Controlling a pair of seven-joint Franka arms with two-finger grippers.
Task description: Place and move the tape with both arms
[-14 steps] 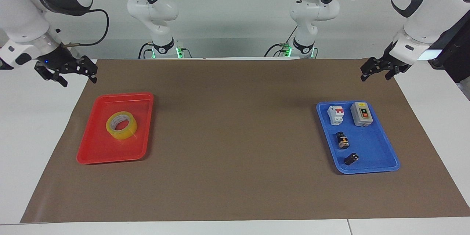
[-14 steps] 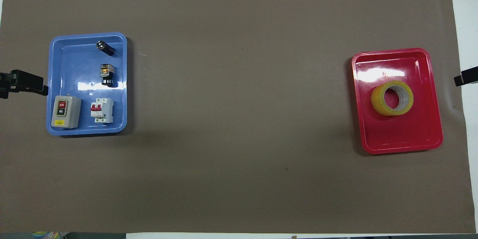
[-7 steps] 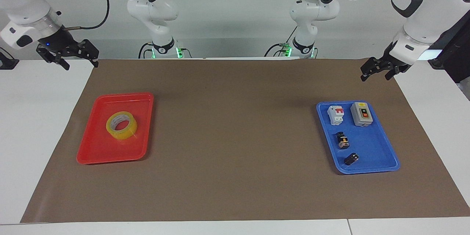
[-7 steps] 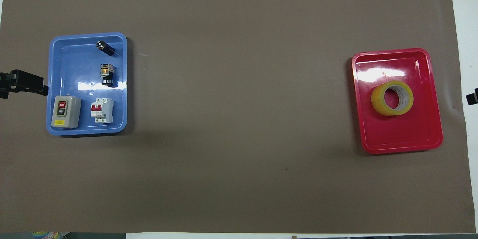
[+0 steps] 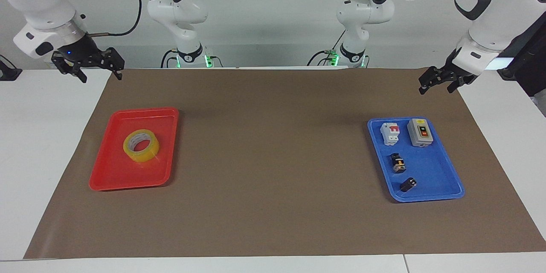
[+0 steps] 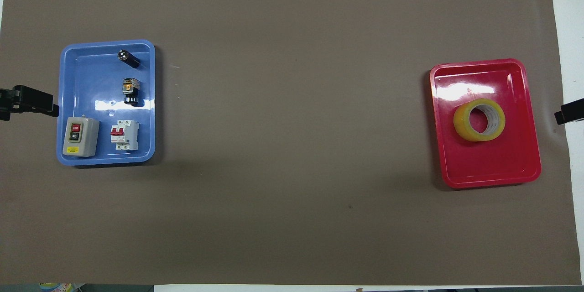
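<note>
The tape (image 5: 141, 145) (image 6: 479, 119), a yellow ring with a whitish core, lies flat in the red tray (image 5: 128, 182) (image 6: 490, 178) toward the right arm's end of the table. My right gripper (image 5: 101, 77) (image 6: 568, 112) hangs open and holds nothing, over the brown mat's edge beside that tray, well apart from the tape. At the other end, my left gripper (image 5: 436, 89) (image 6: 45, 105) hovers open and holds nothing, over the mat beside the blue tray (image 5: 431, 196) (image 6: 150, 100). That arm waits.
The blue tray holds a grey switch box (image 5: 419, 132), a white circuit breaker (image 5: 390, 133) and two small black parts (image 5: 398, 163). A brown mat (image 5: 273, 158) covers the table between the two trays.
My right gripper has risen from beside the red tray and drawn back toward the robots, then shifted a little toward the table's middle. The left arm and the tape have not moved.
</note>
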